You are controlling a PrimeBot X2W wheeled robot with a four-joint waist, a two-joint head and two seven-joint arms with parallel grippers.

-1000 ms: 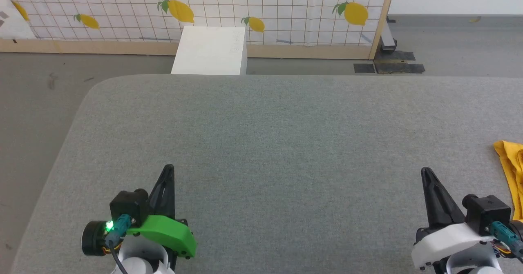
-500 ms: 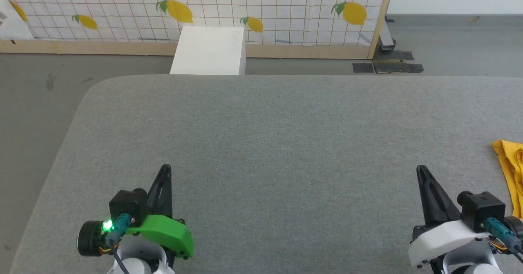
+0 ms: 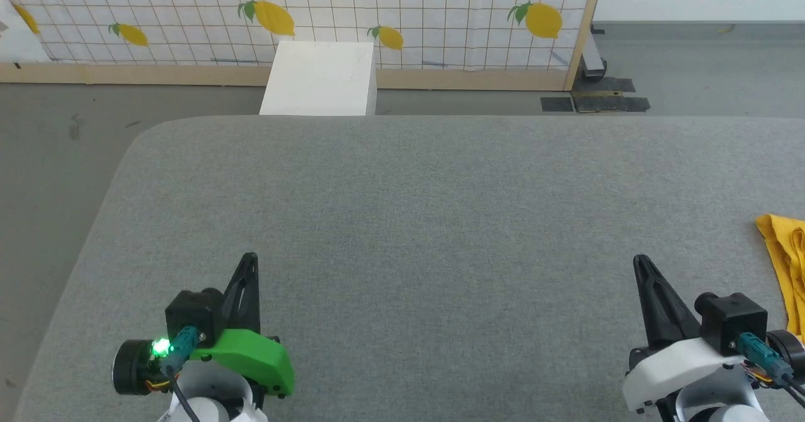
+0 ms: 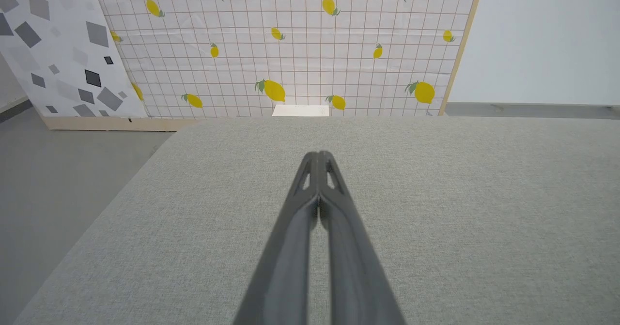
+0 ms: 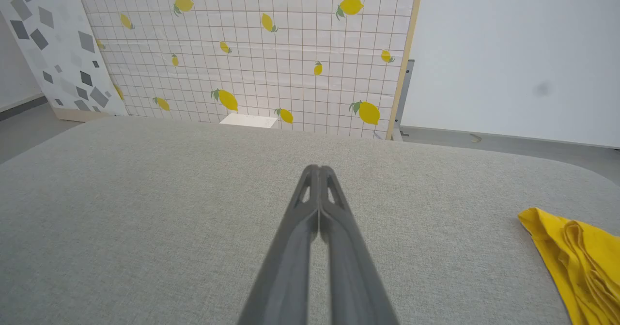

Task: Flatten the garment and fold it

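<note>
Whole head view slid slightly left: camera shift, yellow garment (image 3: pixel 783 265) unmoved. Left claw (image 3: pixel 249 260) and right claw (image 3: pixel 640 263) both closed, empty, above grey bench (image 3: pixel 402 221). Garment bunched at far right, beyond right claw. Step: waiting. Next: right claw opens, reaches right, pinches cloth.

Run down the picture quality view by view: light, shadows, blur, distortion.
Head view: even, soft light, no hard shadows on the grey table; sharp throughout; the frame's right edge crops the yellow garment. Left wrist view: the left gripper looks soft near the lens, crisper at its shut tips. Right wrist view: the right gripper blurs likewise; a faint grey smudge marks the white wall.
</note>
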